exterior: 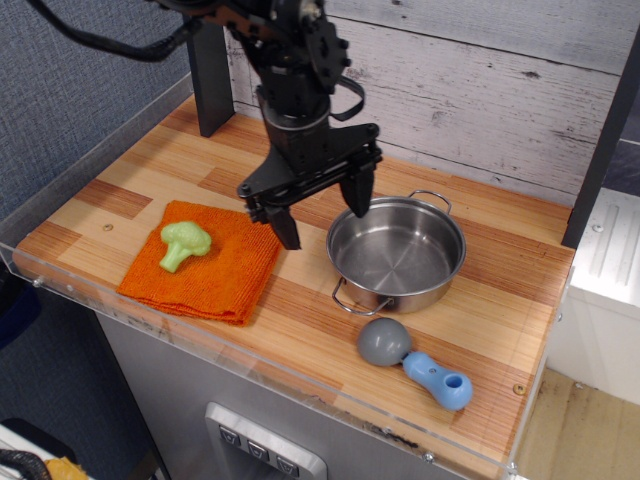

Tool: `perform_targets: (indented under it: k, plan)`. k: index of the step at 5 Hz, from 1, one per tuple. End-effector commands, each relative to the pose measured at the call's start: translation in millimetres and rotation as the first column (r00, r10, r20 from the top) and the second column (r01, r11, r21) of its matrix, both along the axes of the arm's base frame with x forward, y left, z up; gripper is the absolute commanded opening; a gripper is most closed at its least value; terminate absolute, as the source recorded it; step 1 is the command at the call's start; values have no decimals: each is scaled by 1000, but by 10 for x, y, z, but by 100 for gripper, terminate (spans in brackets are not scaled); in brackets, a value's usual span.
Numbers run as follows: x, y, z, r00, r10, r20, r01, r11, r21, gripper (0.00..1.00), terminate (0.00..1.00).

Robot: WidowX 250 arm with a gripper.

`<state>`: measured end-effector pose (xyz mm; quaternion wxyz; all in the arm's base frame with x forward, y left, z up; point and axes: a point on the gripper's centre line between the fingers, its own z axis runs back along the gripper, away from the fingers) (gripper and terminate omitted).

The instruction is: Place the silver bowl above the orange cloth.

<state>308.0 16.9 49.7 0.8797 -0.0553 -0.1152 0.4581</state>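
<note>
The silver bowl [397, 253] stands upright and empty on the wooden table, right of centre, with wire loop handles at its front left and back right. The orange cloth [226, 270] lies flat at the front left with a green broccoli toy [183, 243] on it. My gripper [324, 216] is open and empty, its two black fingers spread wide. It hangs between the cloth and the bowl, just above the table. The right finger is over the bowl's left rim; the left finger is over the cloth's right edge.
A grey-and-blue scoop [415, 362] lies in front of the bowl near the table's front edge. A clear plastic rim [250, 372] runs along the front and left. A plank wall [470, 90] backs the table. A black post [208, 75] stands at the back left.
</note>
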Motion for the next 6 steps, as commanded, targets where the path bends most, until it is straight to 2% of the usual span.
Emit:
perform_targets:
  k: [1, 4, 5, 6]
  plan:
    - [72, -191, 57, 995, -101, 15, 101, 995, 19, 100, 0]
    - [-15, -22, -168, 995, -74, -61, 76, 996, 39, 100, 0]
    - [-9, -23, -244, 995, -67, -80, 72, 996, 61, 0, 0]
    - [6, -39, -255, 995, -69, -79, 74, 995, 71, 0, 0]
